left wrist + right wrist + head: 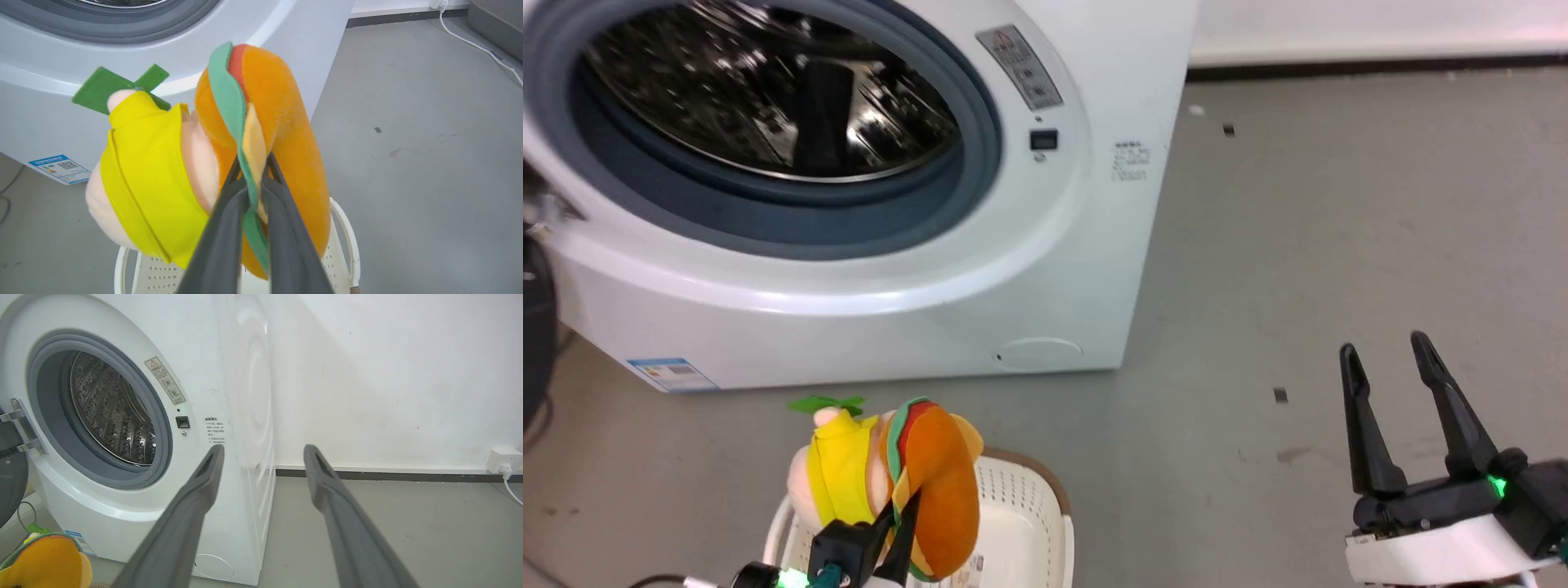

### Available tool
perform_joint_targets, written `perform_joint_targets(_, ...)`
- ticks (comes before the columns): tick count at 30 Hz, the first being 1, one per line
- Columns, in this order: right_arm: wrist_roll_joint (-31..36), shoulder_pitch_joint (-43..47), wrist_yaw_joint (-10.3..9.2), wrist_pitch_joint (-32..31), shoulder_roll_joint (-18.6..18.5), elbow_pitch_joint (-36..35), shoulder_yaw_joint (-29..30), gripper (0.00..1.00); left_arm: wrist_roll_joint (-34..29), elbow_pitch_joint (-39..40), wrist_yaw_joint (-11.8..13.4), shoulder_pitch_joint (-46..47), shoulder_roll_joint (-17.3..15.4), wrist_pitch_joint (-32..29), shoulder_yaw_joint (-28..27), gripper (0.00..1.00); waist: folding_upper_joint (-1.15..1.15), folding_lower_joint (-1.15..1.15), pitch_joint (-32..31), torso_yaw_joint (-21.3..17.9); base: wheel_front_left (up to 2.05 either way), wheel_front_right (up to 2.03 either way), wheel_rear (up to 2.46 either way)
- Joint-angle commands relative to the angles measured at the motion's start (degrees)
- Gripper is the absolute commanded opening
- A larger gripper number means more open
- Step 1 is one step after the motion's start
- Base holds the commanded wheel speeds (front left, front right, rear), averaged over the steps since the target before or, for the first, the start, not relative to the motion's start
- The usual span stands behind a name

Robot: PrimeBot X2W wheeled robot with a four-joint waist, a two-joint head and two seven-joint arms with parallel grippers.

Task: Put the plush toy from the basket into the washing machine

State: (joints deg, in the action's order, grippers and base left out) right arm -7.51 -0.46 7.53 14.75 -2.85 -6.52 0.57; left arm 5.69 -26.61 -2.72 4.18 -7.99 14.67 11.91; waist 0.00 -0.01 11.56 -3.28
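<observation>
While my left gripper (pixel 254 163) clamps the plush toy (pixel 935 465), the washing machine (pixel 1045 269) opens far and left; right gripper (pixel 1383 347) splayed, empty.

Basket (pixel 1023 508) mostly behind the plush toy (pixel 849 474) and past the bottom edge — warning-label print (pixel 1019 67) illegible

Left gripper (pixel 252 163) low, fingers tight together; right gripper (pixel 1387 349) at lower right, fingers wide apart, tips up.
</observation>
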Motion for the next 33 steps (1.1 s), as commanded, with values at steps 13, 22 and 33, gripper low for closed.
perform_joint_targets(13, -0.63, 4.34, -0.04, 0.25, -0.03, 0.78, -0.35, 1.00, 0.00, 17.40, -0.46, -6.49, 1.49, 0.32, -4.51, 0.00, 0.00, 0.01, -7.78, 2.05, 0.00, 0.00, 0.00)
perform_joint_targets(22, -1.59, 4.33, -0.04, 0.25, -0.03, 0.46, -1.30, 1.00, 0.07, 25.21, -1.13, -4.20, 0.44, 0.32, -9.42, 0.00, 0.00, 0.01, -6.88, -0.78, 0.00, 0.00, 0.00)
perform_joint_targets(33, -3.33, -0.73, -0.04, 0.25, -0.03, -2.45, -2.23, 1.00, 0.94, 25.60, -2.62, 5.10, -4.89, -0.36, -14.24, 0.00, 0.00, 0.01, 1.76, -6.20, 0.00, 0.00, 0.00)
